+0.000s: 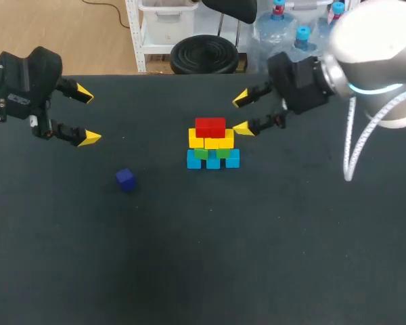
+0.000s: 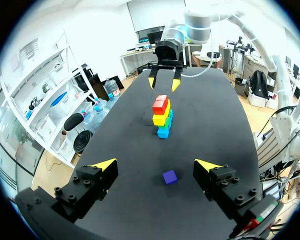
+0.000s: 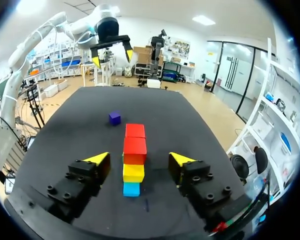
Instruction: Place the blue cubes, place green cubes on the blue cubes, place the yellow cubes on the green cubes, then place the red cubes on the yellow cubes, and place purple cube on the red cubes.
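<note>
Purple cube (image 1: 126, 179) is lying alone on the dark table (image 1: 291, 237), left of the stack. Blue cubes (image 1: 213, 161) are sitting at the bottom, with green cubes (image 1: 201, 154) on them, yellow cubes (image 1: 211, 141) above and red cubes (image 1: 210, 126) on top. The right gripper (image 1: 241, 114) is hovering just beside the red layer, fingers spread, gripping nothing. The left gripper (image 1: 86, 116) is hanging well apart, likewise spread and empty.

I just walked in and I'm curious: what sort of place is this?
Probably a robotics lab bench: a left gripper and right gripper, both open, over a black table with a cube stack and a loose purple cube.
</note>
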You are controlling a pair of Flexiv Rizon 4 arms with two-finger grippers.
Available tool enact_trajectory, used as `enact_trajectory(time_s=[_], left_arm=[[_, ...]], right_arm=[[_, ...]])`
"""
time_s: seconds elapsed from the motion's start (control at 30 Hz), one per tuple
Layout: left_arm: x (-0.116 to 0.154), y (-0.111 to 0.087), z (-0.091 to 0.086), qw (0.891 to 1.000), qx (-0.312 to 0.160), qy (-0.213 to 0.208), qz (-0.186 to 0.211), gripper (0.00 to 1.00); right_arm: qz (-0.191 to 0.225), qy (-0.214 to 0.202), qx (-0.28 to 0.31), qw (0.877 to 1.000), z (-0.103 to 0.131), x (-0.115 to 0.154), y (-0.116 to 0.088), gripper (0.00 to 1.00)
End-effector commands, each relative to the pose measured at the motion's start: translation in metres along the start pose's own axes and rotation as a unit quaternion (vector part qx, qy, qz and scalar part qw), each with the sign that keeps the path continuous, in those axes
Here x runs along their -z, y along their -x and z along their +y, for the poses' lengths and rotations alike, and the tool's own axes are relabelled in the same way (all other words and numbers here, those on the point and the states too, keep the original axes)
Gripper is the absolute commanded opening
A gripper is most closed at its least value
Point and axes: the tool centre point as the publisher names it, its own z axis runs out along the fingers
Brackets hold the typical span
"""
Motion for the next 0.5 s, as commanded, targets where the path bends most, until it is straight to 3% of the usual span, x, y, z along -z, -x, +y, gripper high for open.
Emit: enact_trajectory(time_s=[0.03, 0.33, 0.5], left_arm=[[0.0, -0.002, 0.0, 1.0, -0.002, 0.001, -0.005, 1.0], [0.0, -0.002, 0.0, 1.0, -0.002, 0.001, -0.005, 1.0], [0.0, -0.002, 0.0, 1.0, -0.002, 0.001, -0.005, 1.0]], right_arm=[[-0.032, -0.008, -0.001, 0.999, 0.007, 0.036, -0.015, 1.0], [-0.053, -0.042, -0.01, 0.998, 0.011, 0.099, -0.041, 1.0], [-0.036, -0.063, -0.013, 0.997, 0.017, 0.128, -0.059, 1.0]])
